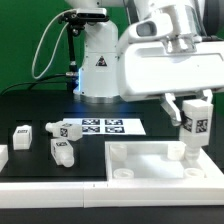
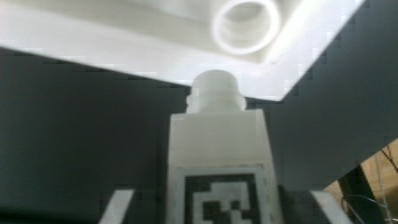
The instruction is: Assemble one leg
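The gripper hangs in the right part of the exterior view, below the arm's bulky white wrist housing. It is pinching the leg, with one finger on each side of the leg's upper end. The leg stands upright in the grasp, its black-and-white tag facing the camera. Its lower end sits over the far right corner of the panel, the large white square lying flat in the lower right of the frame. From this view it cannot be told whether the leg's end touches the panel.

In the wrist view, the leg runs down the middle of the picture between the gripper fingers. Its tag is near the camera and its rounded peg end points away. That end hovers above the edge of the panel. The panel's round corner hole lies beyond it, apart from the tip.

On the black table, the marker board lies flat in the middle of the exterior view, in front of the robot base. The other legs lie loose in the left half of that frame, well apart from the panel.
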You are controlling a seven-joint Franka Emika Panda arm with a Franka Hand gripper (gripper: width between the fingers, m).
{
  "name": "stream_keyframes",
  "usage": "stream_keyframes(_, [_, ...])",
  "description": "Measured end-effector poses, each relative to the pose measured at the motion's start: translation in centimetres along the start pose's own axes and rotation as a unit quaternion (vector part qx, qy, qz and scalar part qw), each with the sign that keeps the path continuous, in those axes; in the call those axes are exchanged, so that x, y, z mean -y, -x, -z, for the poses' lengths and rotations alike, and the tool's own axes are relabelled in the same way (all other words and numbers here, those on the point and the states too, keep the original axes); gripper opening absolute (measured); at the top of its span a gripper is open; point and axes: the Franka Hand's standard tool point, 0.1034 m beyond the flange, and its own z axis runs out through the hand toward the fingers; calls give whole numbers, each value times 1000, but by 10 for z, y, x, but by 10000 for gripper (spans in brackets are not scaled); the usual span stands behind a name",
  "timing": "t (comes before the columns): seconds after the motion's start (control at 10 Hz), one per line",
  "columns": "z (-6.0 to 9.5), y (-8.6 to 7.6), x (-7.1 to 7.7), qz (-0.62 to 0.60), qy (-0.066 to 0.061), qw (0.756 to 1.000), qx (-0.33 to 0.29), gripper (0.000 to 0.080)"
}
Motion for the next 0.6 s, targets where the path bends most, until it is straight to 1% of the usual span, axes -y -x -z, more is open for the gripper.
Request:
stream_keyframes(0.1, [-1,0,5,-3,-2,1000,1,284])
stream_keyframes(0.4, [-2,4,0,-4,0,1000,3,284])
stream_keyframes(0.5, [-6,12,-8,-8,1,1000,8,284])
stream_keyframes(0.6, [-9,16,-12,-13,1,1000,13,284])
